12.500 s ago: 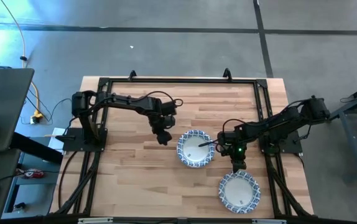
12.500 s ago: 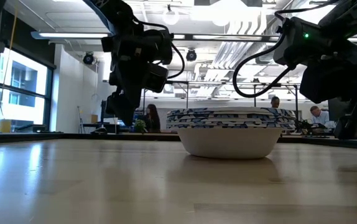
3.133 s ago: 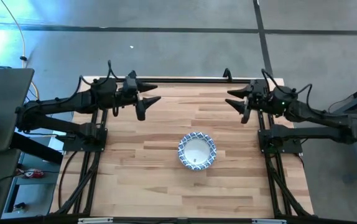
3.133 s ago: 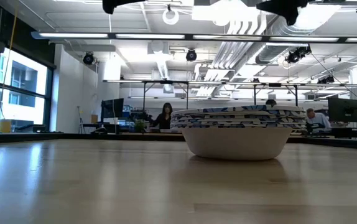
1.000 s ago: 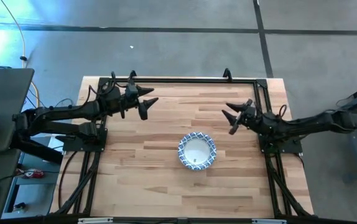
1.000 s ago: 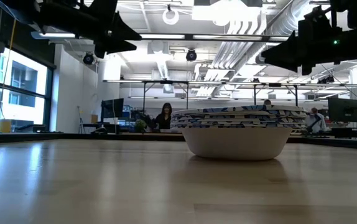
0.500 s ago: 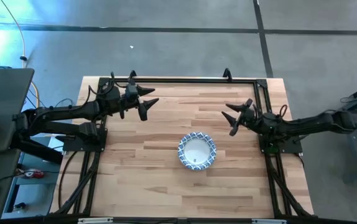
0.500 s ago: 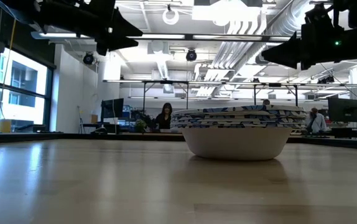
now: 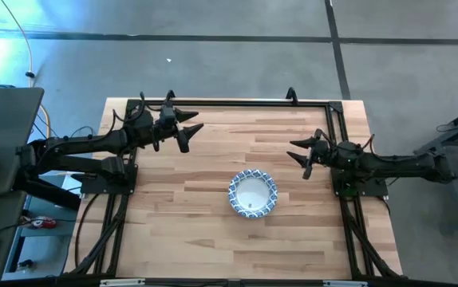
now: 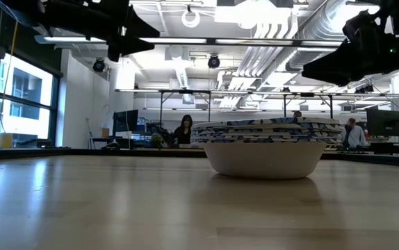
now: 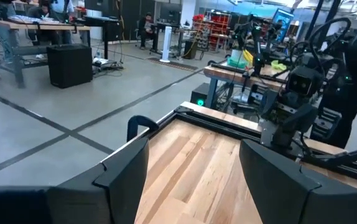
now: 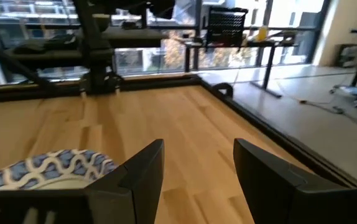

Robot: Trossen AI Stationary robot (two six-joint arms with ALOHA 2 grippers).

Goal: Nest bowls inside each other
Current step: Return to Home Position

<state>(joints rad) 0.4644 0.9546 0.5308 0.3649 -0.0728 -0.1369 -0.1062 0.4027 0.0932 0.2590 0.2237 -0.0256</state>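
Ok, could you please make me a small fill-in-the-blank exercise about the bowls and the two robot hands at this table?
On the table, the bowls stand nested in ____ stack.
The left hand, clear of the bowls, holds ____.
The right hand has its fingers ____, not shut, and touches no bowl.
Missing words: one; nothing; open.

Bowls (image 9: 252, 194) nested at table (image 9: 181, 227) centre
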